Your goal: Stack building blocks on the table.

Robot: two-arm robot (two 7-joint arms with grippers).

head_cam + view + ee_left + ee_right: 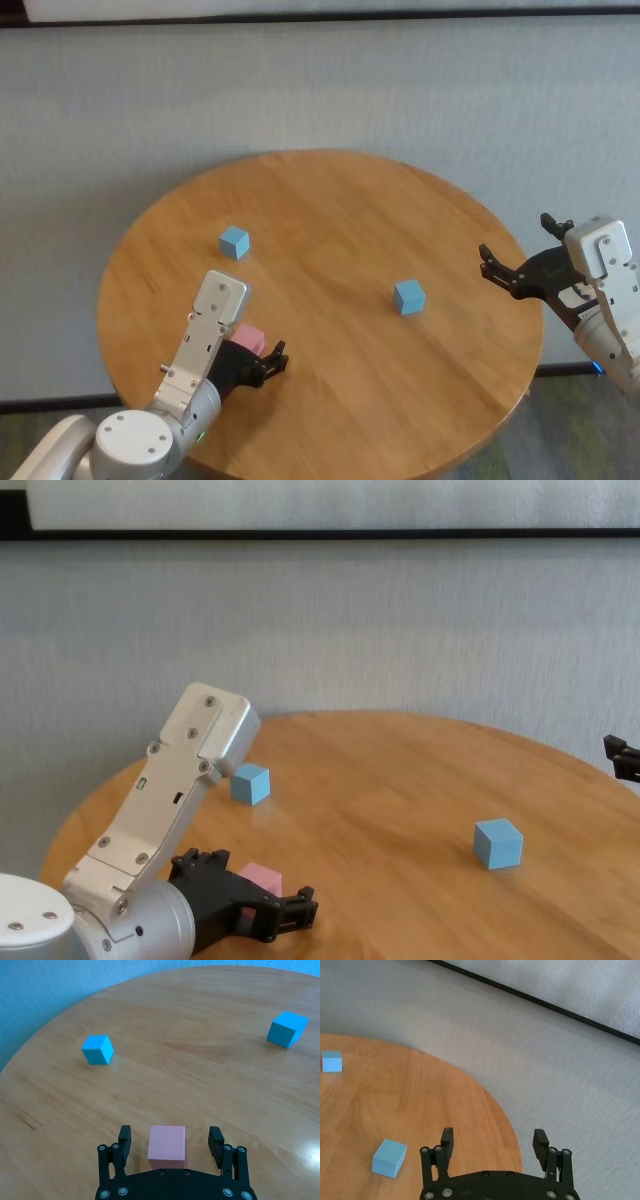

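**A:** Right, start at the left end effector (170, 1144). What's it doing?

**B:** Its fingers are spread wide, one on either side of the pink block (167, 1147), with a gap showing on both sides. It straddles the cube and isn't pinching it. The block sits flat on the surface (330, 215), left of the middle.

**A:** And the right end effector (500, 268)?

**B:** Spread as well, and empty. It hangs out past the right edge of the surface, apart from every block.

**A:** Where are the other two?

**B:** One blue block (234, 241) lies toward the far left, well apart from the pink one. The other blue block (409, 296) lies right of centre, between the middle of the surface and the right end effector. Nothing is stacked yet.

**A:** How will the pink one handle?

**B:** I'd judge it light and stiff, a matte cube with flat faces that should hold against the pads without slipping. Close on the two opposite side faces, about mid-height and square on. It might slide if one finger touches first. From the wrist view the cube looks roughly centred between the fingers, though how far down they reach I can't say for certain.
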